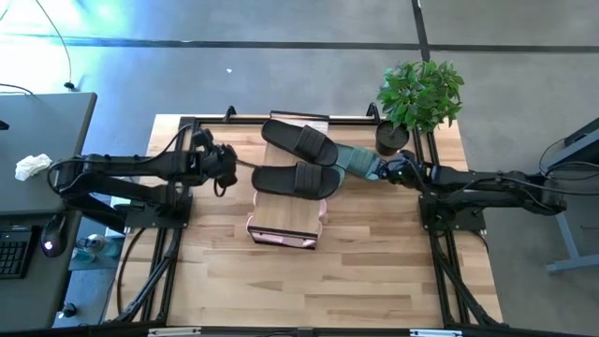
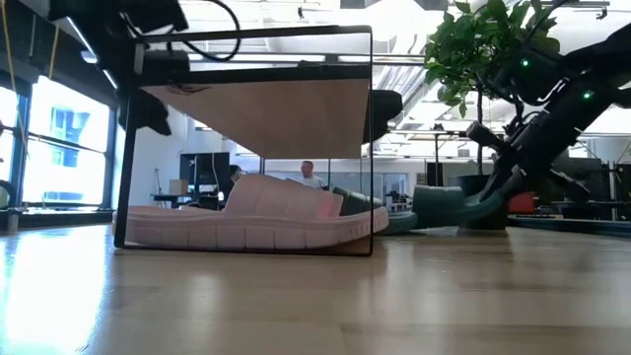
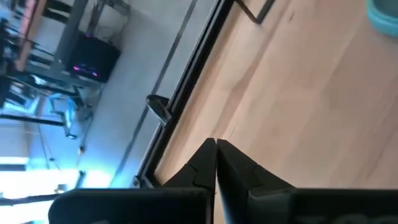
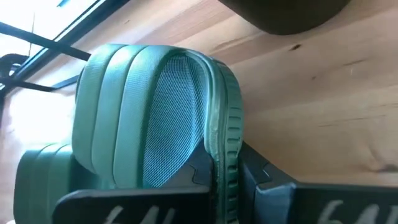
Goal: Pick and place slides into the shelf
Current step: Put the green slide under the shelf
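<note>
Two black slides (image 1: 298, 159) top the shelf (image 1: 285, 217), pink slides (image 2: 246, 222) sit beneath, as the right gripper (image 4: 217, 177) pinches a green slide (image 4: 155, 118); the left gripper (image 3: 216, 149), pressed together, moves.

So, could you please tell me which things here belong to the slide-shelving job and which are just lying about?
Job:
- black slides on the shelf
- pink slides under it
- green slide, held by right gripper
- left gripper, shut, beside shelf

Lying about:
- potted plant
- keyboard
- white cloth

Left tool (image 1: 227, 165) fingers pressed together; right tool (image 1: 386, 170) clamped, arm extended.
</note>
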You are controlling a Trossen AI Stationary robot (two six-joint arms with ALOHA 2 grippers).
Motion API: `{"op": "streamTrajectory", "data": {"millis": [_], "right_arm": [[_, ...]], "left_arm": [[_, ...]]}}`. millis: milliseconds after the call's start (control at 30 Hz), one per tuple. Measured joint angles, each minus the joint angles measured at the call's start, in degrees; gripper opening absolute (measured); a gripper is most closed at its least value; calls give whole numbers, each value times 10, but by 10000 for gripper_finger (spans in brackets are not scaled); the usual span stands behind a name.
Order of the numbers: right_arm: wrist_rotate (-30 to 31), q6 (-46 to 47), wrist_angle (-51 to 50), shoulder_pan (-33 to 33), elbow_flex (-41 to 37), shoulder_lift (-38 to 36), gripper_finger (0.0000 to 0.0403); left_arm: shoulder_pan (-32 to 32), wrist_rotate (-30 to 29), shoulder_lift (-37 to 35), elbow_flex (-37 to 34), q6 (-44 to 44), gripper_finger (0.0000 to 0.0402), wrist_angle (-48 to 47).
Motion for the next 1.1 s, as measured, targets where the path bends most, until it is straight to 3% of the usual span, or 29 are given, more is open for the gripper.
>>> {"op": "streamTrajectory", "data": {"millis": [333,433,667,900,1100], "right_arm": [[4,-22,38,0,0,0,3],[-3,-26,48,0,1,0,3],[-5,-52,-42,-10,66,0,3],[-57,-94,-121,-62,123,33,3],[-107,-132,-123,-100,174,121,3]], "left_arm": [[116,160,36,0,77,5,153],[136,241,48,0,132,5,200],[201,400,61,1,280,5,212],[276,572,84,2,353,3,273],[286,592,107,2,368,1,271]]}}
